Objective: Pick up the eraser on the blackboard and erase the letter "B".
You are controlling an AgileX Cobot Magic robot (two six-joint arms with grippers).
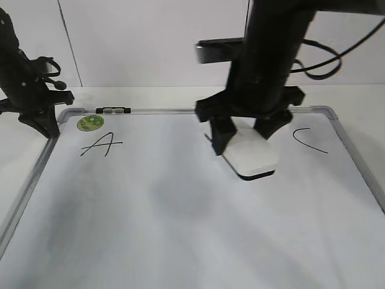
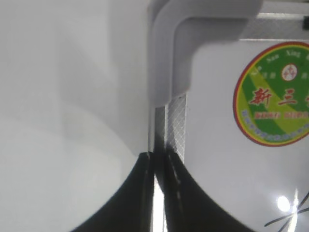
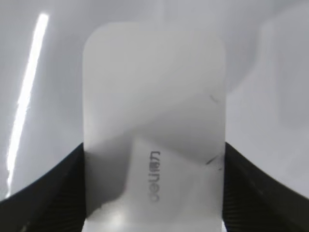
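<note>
Two grippers: right gripper point(image 1: 246, 139) clamps the eraser point(image 1: 252, 155) above the blackboard point(image 1: 180, 229), left gripper point(image 2: 157, 159) shut, empty

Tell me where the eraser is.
In the exterior view the eraser is above the blackboard right of centre, between letters A and C, within the right gripper.

Green round sticker point(image 1: 91, 123), letters A point(image 1: 101, 144), C point(image 1: 309, 139)

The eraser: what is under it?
The eraser is held above the blackboard, between the "A" and "C". Whatever lies beneath, including any "B", is covered.
</note>
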